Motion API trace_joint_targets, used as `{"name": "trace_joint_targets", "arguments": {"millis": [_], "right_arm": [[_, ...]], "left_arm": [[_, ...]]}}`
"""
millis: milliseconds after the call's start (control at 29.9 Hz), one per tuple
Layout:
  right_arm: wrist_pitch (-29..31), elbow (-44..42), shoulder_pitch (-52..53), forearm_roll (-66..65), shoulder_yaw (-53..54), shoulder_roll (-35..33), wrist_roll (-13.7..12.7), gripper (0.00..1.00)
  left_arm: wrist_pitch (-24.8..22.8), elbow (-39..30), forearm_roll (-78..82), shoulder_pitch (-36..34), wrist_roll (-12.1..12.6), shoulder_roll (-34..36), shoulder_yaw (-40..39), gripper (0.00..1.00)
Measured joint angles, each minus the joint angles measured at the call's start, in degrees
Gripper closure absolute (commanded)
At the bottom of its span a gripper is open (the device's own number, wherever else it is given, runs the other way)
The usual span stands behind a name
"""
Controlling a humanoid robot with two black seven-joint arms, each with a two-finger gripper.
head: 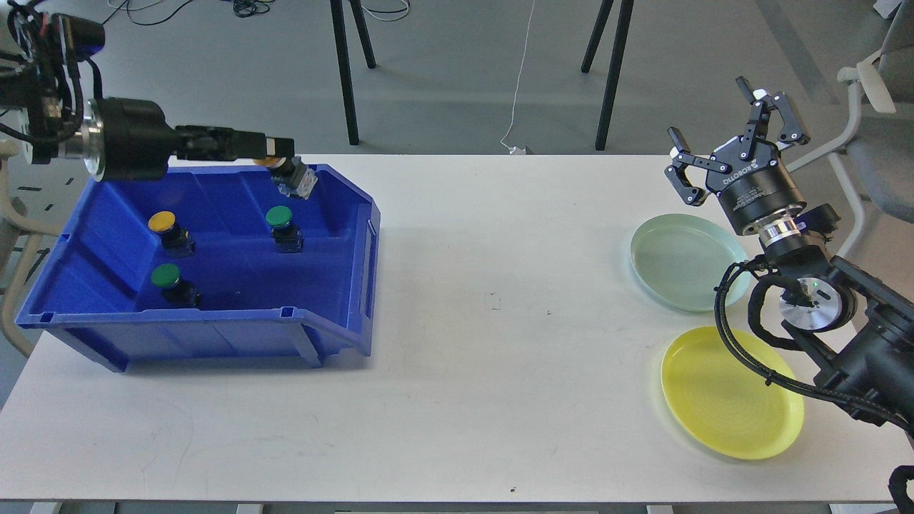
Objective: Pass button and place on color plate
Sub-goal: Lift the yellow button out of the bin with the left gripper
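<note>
ROBOTIQ in white letters on the black body of the right claw [735, 128]; no other writing legible. Right claw raised near the far right edge of the white table [457, 343], fingers spread wide apart, nothing between them. Left claw [282, 158] reaching sideways over the far wall of the blue bin [214, 335], fingers closed on a yellow-capped button [291, 175] held tilted, cap mostly hidden under the fingers, just above the bin's back rim. Inside the bin, three more: another yellow button [166, 228] at left, a green button [280, 225] toward the middle, a second green button [171, 282] nearer the front. At the table's right end, a pale green plate [678, 260] farther back and a yellow plate [721, 400] in front, both bare, the right arm's cabling crossing the yellow plate's far-right rim. Well apart: bin at left, plates at right. Behind the table, black stand legs [346, 71], a white cable [520, 78] on the grey floor, and a chair [875, 107] at far right.
</note>
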Motion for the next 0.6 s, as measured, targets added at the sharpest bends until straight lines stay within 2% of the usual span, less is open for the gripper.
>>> {"name": "trace_joint_targets", "arguments": {"millis": [134,268,502,602], "right_arm": [[0.0,0.5,-1.1,0.0,1.6,-0.4,0.0,0.01],[0.0,3.4,-2.1,-0.5,1.7,-1.4,0.0,0.01],[0.0,16.0,-6.1,-8.5,0.3,-7.0,0.0,0.01],[0.0,22.1,-8.8,-15.7,0.2,-7.5,0.0,0.01]], "left_arm": [[0.0,-0.4,-18.2,1.4,0.0,-2.8,-3.7,0.94],[0.0,-1.1,-28.9,6.0,0.0,-10.6,-5.1,0.93],[0.0,2.3,-29.1,21.0,0.0,-26.7,-12.1,0.93],[0.0,3.7,-28.0,24.9,0.0,-29.5,-15.6,0.93]]}}
